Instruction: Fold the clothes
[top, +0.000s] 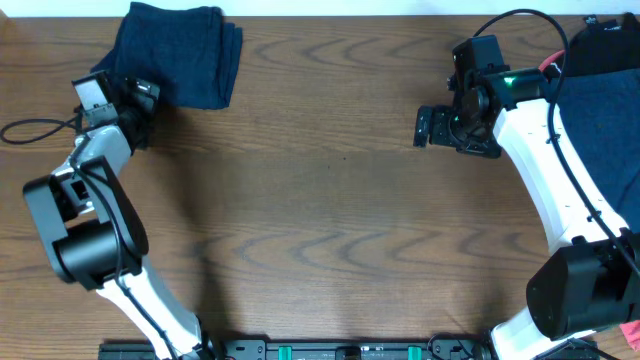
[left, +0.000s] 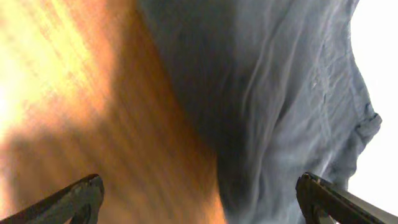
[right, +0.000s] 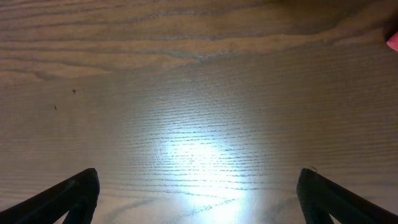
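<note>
Table ctr free; folded navy garment far left, clothes pile right edge.

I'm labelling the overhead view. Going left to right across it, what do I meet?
folded navy garment → right gripper → heap of dark clothes at the right edge.

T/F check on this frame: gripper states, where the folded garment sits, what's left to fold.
1. The left gripper and right gripper are both open. True.
2. The folded navy garment lies mid-table. False: it is at the far left corner of the table, by the left gripper.
3. The right gripper holds a garment. False: it is empty, over bare wood.
4. A pile of clothes sits at the table's right edge. True.
</note>
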